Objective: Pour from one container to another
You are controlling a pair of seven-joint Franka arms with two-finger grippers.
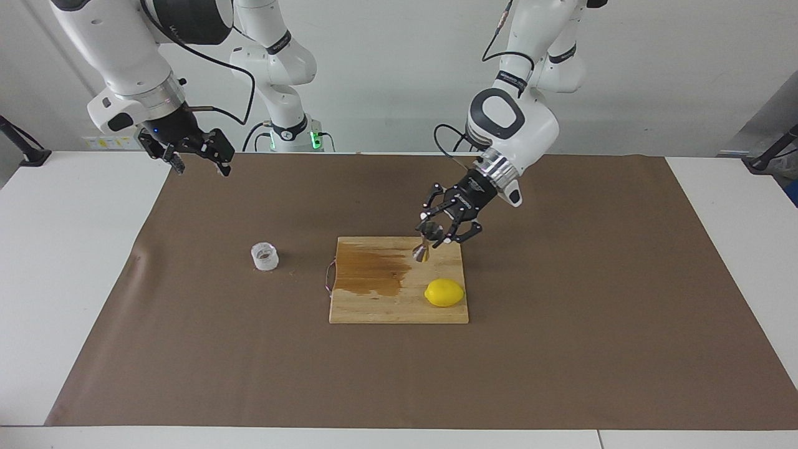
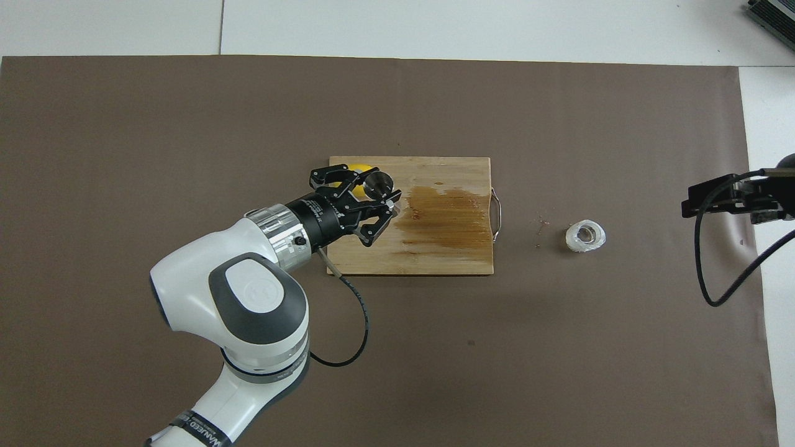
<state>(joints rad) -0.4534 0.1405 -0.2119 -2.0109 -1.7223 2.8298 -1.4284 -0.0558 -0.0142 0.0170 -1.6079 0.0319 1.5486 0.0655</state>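
Observation:
The steel jigger (image 1: 422,249) (image 2: 377,181) hangs tilted in the air, my left gripper (image 1: 431,239) (image 2: 382,195) shut on it. Both are over the wooden cutting board (image 1: 399,308) (image 2: 428,257), near the lemon. The clear ribbed cup (image 1: 264,256) (image 2: 585,236) with brownish bits inside stands upright on the brown mat, beside the board toward the right arm's end. My right gripper (image 1: 199,167) (image 2: 714,197) waits open and empty, raised over the mat's edge at the right arm's end.
A yellow lemon (image 1: 444,292) (image 2: 355,167) lies on the board, partly covered by the left gripper in the overhead view. A dark wet stain (image 1: 374,271) spreads over the board's half toward the cup. A few crumbs (image 2: 542,221) lie between board and cup.

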